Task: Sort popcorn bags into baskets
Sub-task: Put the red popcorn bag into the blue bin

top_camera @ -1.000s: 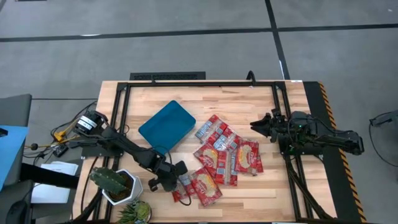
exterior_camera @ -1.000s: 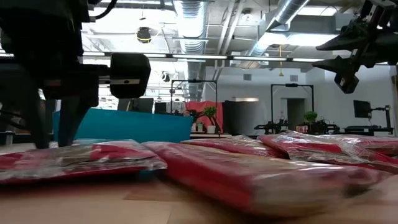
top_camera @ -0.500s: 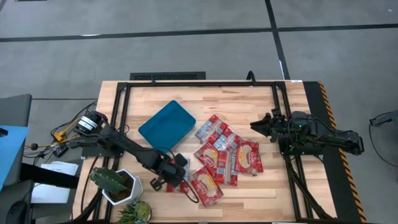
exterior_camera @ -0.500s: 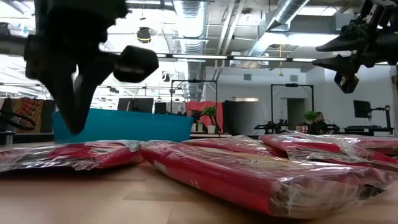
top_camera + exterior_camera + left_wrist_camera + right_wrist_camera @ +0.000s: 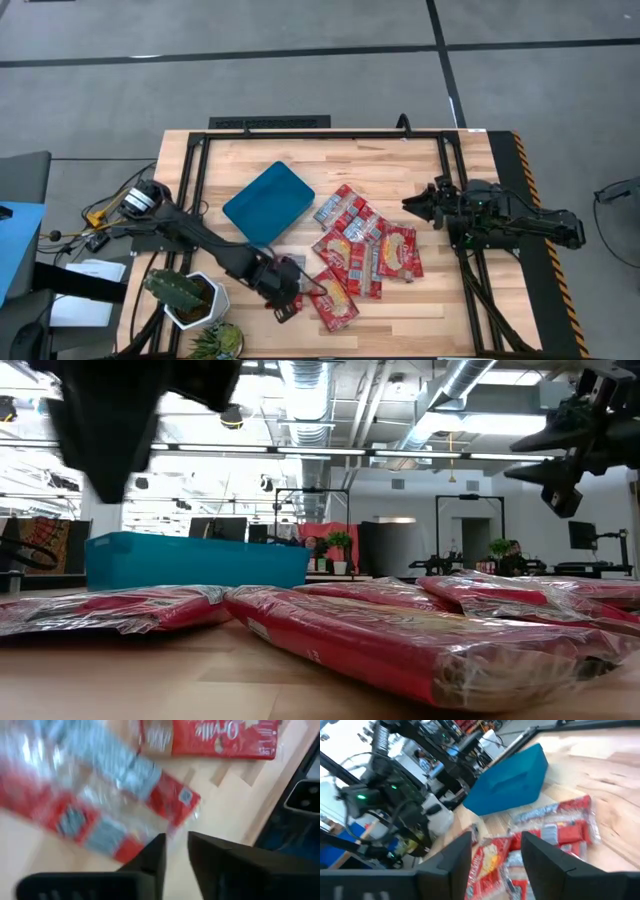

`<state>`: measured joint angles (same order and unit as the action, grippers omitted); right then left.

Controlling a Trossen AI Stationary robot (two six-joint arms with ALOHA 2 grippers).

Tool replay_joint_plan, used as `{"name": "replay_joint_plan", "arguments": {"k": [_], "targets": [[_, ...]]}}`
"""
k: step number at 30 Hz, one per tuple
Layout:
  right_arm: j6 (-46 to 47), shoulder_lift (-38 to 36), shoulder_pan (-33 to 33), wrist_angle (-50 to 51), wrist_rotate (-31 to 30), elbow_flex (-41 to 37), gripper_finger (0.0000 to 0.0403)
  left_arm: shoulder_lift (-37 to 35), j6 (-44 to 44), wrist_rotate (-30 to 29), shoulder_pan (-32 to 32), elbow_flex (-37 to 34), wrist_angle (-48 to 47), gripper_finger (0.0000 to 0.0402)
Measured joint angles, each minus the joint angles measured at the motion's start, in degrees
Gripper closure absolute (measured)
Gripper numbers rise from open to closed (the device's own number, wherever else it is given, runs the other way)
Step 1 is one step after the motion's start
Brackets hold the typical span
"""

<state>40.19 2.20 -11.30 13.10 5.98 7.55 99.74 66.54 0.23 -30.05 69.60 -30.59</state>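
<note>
Several red popcorn bags [image 5: 365, 245] lie flat and overlapping on the wooden table, right of the teal tray [image 5: 268, 203], which rests on its base and holds nothing. My left gripper [image 5: 288, 300] hovers over the nearest-left bag [image 5: 100, 815]. Its fingers stand a narrow gap apart, with bare wood showing between them [image 5: 176, 845]. In the low view it is a dark shape [image 5: 110, 420] above the lying bags. My right gripper [image 5: 408, 203] waits open above the table's right side, pointing toward the bags [image 5: 495, 845].
A white pot with a cactus [image 5: 190, 295] and a second plant [image 5: 215, 340] stand at the near-left corner, close in front of my left arm. A black frame runs along the table's edges [image 5: 300, 132]. Bare wood shows near the far edge and the near-right corner.
My left gripper has moved toward the table's right, across the nearest-left bag, and has risen from table height to well above the bags in the low view. The bags still lie on the table.
</note>
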Motion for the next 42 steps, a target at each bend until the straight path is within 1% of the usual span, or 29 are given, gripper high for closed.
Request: {"name": "replay_joint_plan", "arguments": {"k": [3, 5, 9, 11, 13, 17, 21, 26, 28, 31, 34, 37, 42], "targets": [[-0.2, 0.0, 0.0, 2.1, 0.0, 0.0, 0.0176, 0.0, 10.4, -1.3, -1.8, 0.0, 0.1, 0.0262], [-1.0, 0.0, 0.0, 3.3, 0.0, 0.0, 0.0163, 0.0, 14.9, -3.4, -2.6, 0.0, 0.0, 0.0222], [-1.6, 0.0, 0.0, 4.0, -0.2, 0.0, 0.0153, 0.0, 21.6, -10.9, -3.2, -0.3, -0.8, 0.0147], [-1.7, 0.0, -0.1, 4.2, -1.0, 0.0, 0.0153, 0.0, 25.7, -14.7, -3.0, -0.4, -2.4, 0.0119], [-1.7, 0.0, -0.1, 4.4, -1.6, 0.0, 0.0153, 0.4, 28.9, -16.5, -2.5, -0.4, -3.1, 0.0099], [-2.0, 0.0, -0.1, 4.6, -1.7, 0.0, 0.0153, 2.1, 30.8, -15.5, -1.8, -0.4, -3.2, 0.0085], [-2.6, 0.0, -0.1, 4.9, -1.7, 0.0, 0.0153, 4.3, 34.1, -14.9, -1.6, -0.4, -1.9, 0.0083], [-2.7, 0.0, -0.1, 4.8, -1.7, 0.0, 0.0153, 8.2, 36.7, -12.7, -1.6, -0.4, -0.3, 0.0083], [-2.7, 0.0, -0.1, 4.7, -1.7, 0.0, 0.0153, 9.5, 38.0, -10.8, -1.6, -0.1, 0.3, 0.0083], [-2.7, 0.0, -0.1, 4.6, -1.7, 0.0, 0.0154, 11.1, 40.6, -7.1, -1.2, 0.1, 0.2, 0.009], [-2.7, 0.0, -0.1, 4.5, -1.6, 0.0, 0.0154, 11.4, 42.3, -5.7, -1.3, 0.0, 0.0, 0.0121], [-2.7, 0.0, -0.1, 4.5, -1.7, 0.0, 0.0154, 11.5, 43.8, -5.5, -1.3, -0.1, -0.7, 0.0183], [-2.7, 0.0, -0.1, 4.6, -1.7, 0.0, 0.0154, 12.5, 42.4, -6.6, -1.3, -0.2, 0.4, 0.0321]]}}
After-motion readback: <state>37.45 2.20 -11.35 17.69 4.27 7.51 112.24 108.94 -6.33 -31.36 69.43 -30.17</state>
